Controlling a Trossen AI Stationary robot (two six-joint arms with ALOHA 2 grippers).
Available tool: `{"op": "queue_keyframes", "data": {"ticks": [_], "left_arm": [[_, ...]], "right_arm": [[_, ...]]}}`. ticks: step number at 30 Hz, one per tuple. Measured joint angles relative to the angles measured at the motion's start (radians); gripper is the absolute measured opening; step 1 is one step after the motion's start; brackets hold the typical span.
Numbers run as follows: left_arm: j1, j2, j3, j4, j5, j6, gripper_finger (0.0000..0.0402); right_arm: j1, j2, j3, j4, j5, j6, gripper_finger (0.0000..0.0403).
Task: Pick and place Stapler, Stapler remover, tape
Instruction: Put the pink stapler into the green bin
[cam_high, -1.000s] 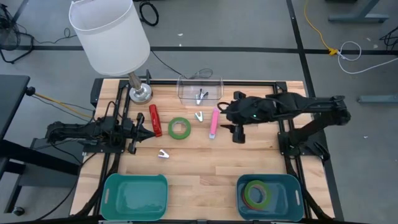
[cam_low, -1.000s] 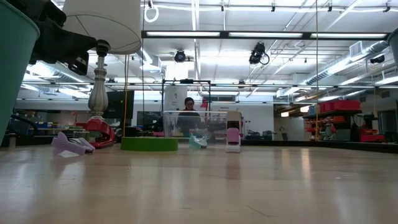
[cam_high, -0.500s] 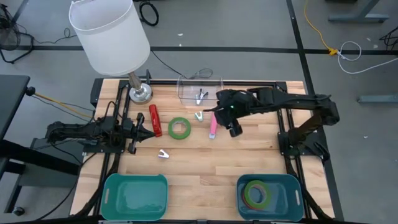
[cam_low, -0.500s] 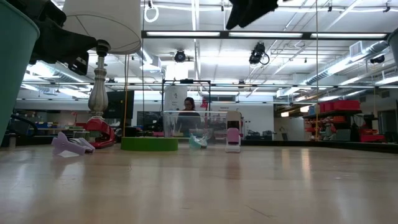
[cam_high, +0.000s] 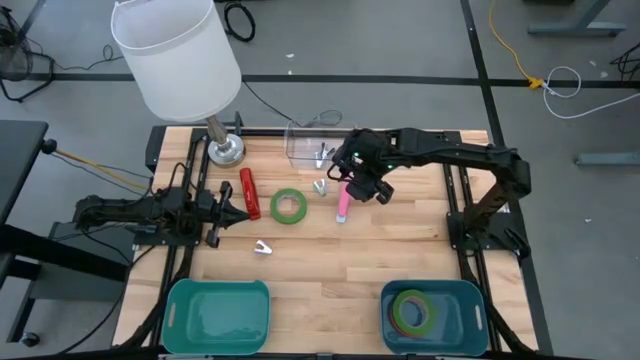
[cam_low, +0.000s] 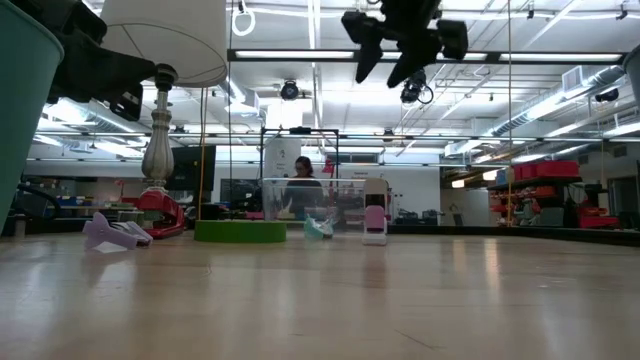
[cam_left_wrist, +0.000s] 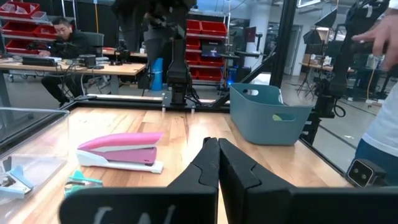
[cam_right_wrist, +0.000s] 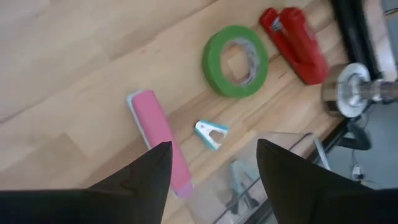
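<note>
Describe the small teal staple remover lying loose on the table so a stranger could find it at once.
Start at the clear plastic box at the table's far edge, right of the white-shaded lamp. Just in front of it, between the green tape ring and the pink stapler, lies the small teal staple remover. It is the smallest of these three.

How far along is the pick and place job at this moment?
Done: tape rings already lie in the right teal bin. In hand: nothing is held; the open right gripper hangs above the pink stapler, while the shut left gripper waits at the table's left side. Left: the green tape ring, red stapler, pink stapler and small staple removers remain on the table. The left teal bin holds nothing.
</note>
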Motion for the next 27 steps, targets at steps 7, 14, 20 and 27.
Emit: {"op": "queue_keyframes", "data": {"ticks": [7,14,20,27], "left_arm": [[0.0,0.0,0.0,-0.001,0.0,0.0,0.0003],[0.0,0.0,0.0,-0.001,0.0,0.0,0.0003],[0.0,0.0,0.0,0.0,0.0,0.0,0.0003],[0.0,0.0,0.0,0.0,0.0,0.0,0.0003]], "right_arm": [[-0.002,0.076,0.0,-0.006,0.0,-0.07,0.0235],[-0.002,0.171,0.0,-0.015,-0.001,-0.097,0.0235],[-0.002,0.239,0.0,-0.019,-0.002,-0.102,0.0235],[-0.002,0.289,0.0,-0.024,-0.025,-0.106,0.0235]]}}
